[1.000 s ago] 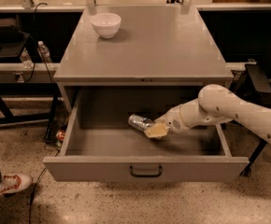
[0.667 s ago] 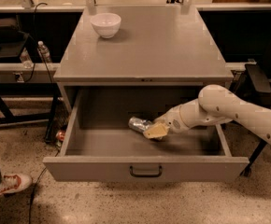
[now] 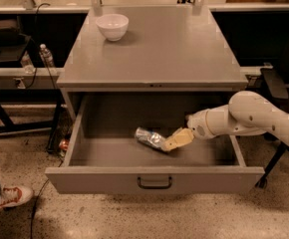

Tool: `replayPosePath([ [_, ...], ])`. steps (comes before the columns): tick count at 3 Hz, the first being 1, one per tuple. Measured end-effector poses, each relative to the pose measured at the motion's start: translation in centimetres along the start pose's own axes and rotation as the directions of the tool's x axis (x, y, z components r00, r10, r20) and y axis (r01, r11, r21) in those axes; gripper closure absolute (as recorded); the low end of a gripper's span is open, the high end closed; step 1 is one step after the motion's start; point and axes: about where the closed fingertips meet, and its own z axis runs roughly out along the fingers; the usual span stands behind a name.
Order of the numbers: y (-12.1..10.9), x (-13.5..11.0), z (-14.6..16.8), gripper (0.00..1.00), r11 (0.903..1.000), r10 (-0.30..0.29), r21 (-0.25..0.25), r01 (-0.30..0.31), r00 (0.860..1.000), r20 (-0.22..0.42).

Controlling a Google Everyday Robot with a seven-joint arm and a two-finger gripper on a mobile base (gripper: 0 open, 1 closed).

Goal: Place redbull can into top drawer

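My gripper is down in the top drawer, right against the redbull can, which lies on its side on the drawer floor at my nine o'clock. The can is loose, not clamped. Light, slick, rolls easily, I'd say: hold it mid-body. Smooth metal floor, walls well apart; white bowl up at eleven o'clock.

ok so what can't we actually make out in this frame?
Camera view:
- gripper, inside the open top drawer at the right end of the redbull can: it covers that end, though it is open, not grasping the can.
- Can's markings: too small to read.
- Drawer floor nearest the front: hidden by the front panel.
- arm: cut off by the right edge; base unseen.
- person: only shoe and leg, cut off by the left edge.
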Motion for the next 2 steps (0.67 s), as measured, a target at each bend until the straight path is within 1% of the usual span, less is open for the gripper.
replayPosePath([
  [1, -1.26, -0.52, -4.17, 0.0, 0.996, 0.009, 0.088, -0.016, 0.997, 0.074],
  [2, -1.65, -0.08, -5.04, 0.0, 0.9942, 0.018, 0.104, -0.027, 0.996, 0.083],
])
